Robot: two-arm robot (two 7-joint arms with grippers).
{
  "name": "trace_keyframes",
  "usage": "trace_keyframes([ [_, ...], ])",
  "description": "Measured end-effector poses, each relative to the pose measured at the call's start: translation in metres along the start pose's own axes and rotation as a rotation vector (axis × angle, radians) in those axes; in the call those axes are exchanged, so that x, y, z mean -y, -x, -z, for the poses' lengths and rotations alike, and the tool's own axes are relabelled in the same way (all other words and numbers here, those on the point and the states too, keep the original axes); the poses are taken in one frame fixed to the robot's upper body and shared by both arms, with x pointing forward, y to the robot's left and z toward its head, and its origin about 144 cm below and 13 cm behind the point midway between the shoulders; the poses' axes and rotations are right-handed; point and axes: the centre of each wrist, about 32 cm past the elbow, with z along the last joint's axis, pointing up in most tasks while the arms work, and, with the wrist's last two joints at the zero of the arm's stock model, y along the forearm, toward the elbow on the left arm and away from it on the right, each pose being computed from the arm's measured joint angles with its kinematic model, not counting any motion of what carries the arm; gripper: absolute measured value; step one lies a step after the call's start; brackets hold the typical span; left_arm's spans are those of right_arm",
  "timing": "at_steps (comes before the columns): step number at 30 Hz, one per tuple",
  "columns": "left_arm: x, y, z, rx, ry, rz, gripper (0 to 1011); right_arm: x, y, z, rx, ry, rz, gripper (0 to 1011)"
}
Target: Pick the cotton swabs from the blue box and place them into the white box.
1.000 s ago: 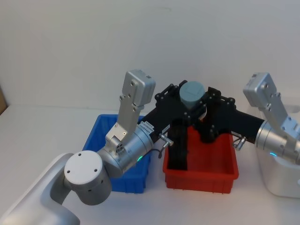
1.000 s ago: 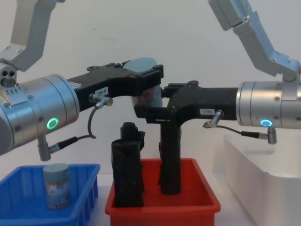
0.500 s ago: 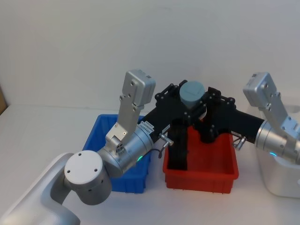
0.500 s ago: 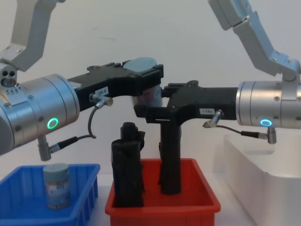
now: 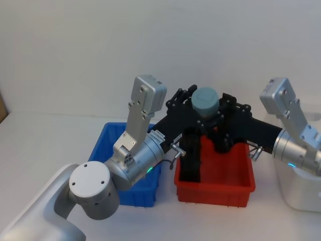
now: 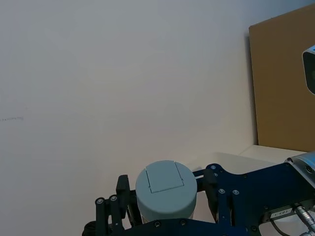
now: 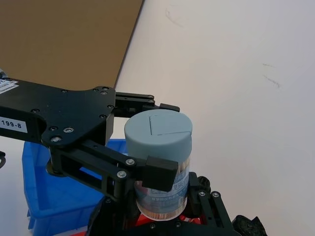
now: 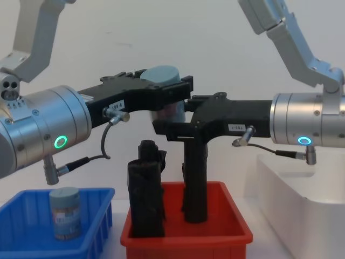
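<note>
At the far left the blue box [image 5: 103, 145] sat on the table [image 5: 50, 140]. In the chest view one tub of cotton swabs [image 8: 64, 212] stood upright inside it, not yet picked.

The left arm reached up and across from above that box. The left gripper [image 8: 175, 91] sat level with the lid of a second tub [image 5: 205, 99], which hung in the air above the red bin [image 5: 215, 188], clear of everything below. In the left wrist view a thin gap showed between that gripper's fingers [image 6: 123, 187] and the tub's side, so it looked released, fingers parted around the lid rather than pressing on it.

Under the raised tub, three black rolls [image 8: 145, 197] stood upright in the red bin.

From the right, the right gripper [image 5: 213, 123] met the same tub lower down, clenched on the labelled body beneath the lid, and appeared to carry its weight. This read as a handover between the arms, with the tub passing to the right side.

At the far right the white box [image 8: 302, 216] waited, well apart from the tub. Its inside could not be seen.

As a judgement, the task was partway: the raised tub had left the blue box but was not yet placed, and the other tub remained to be moved afterwards.
</note>
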Motion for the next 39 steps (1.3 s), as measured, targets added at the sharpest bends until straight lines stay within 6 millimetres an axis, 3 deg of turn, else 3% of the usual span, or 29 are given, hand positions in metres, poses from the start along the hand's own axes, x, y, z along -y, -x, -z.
trace_keyframes([
  [3, 0.0, 0.0, 0.0, 0.0, 0.0, 0.0, 1003, 0.0, 0.0, 0.0, 0.0, 0.0, 0.001, 621],
  [18, 0.0, 0.0, 0.0, 0.0, 0.001, -0.001, 999, 0.009, -0.004, 0.003, -0.022, 0.016, 0.102, 621],
  [39, 0.0, 0.0, 0.0, 0.0, 0.0, -0.001, 1000, 0.043, -0.011, 0.015, -0.105, 0.059, 0.413, 621],
])
